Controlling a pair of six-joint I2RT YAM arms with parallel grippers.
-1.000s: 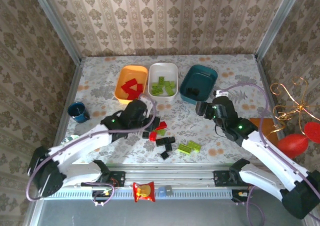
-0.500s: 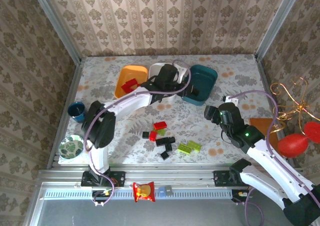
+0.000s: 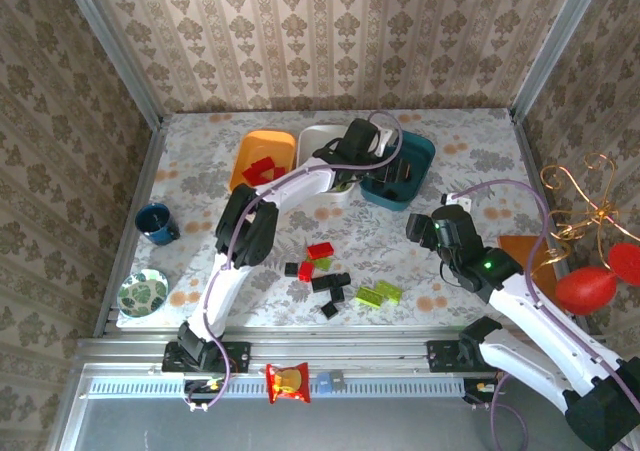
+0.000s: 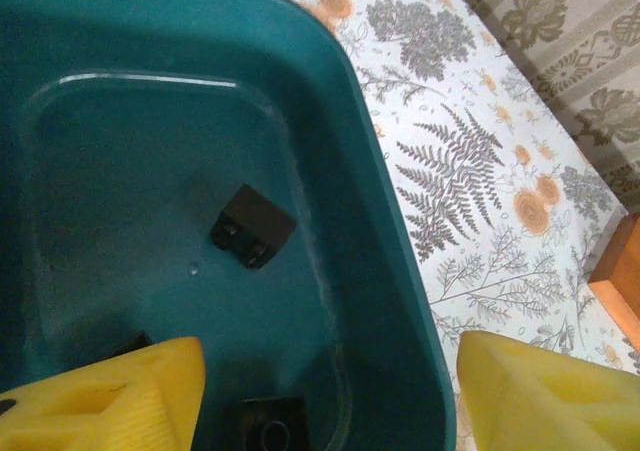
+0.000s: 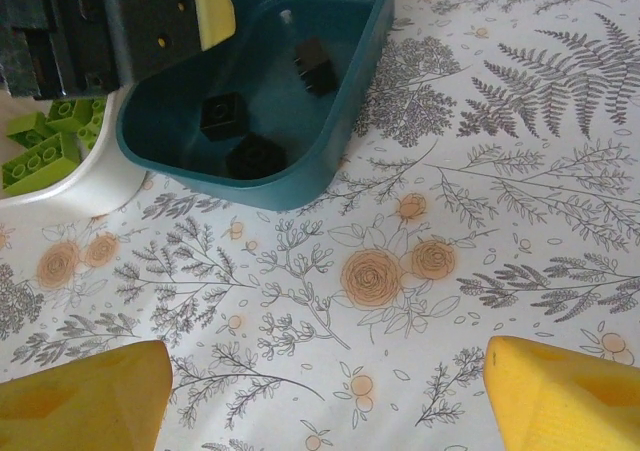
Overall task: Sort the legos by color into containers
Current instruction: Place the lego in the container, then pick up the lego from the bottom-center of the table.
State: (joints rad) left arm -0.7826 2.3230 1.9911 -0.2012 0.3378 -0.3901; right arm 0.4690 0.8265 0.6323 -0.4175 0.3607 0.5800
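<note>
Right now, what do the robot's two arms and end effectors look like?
Left arm and right arm: slim white tubes, black joints, a looping lilac cable each. The left end effector and right end effector are black with chunky yellow fingers.

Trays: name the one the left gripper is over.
The dark teal tray, rightmost of the three, holding black bricks. The open left gripper hangs above it; the orange tray and white tray lie to its left.
</note>
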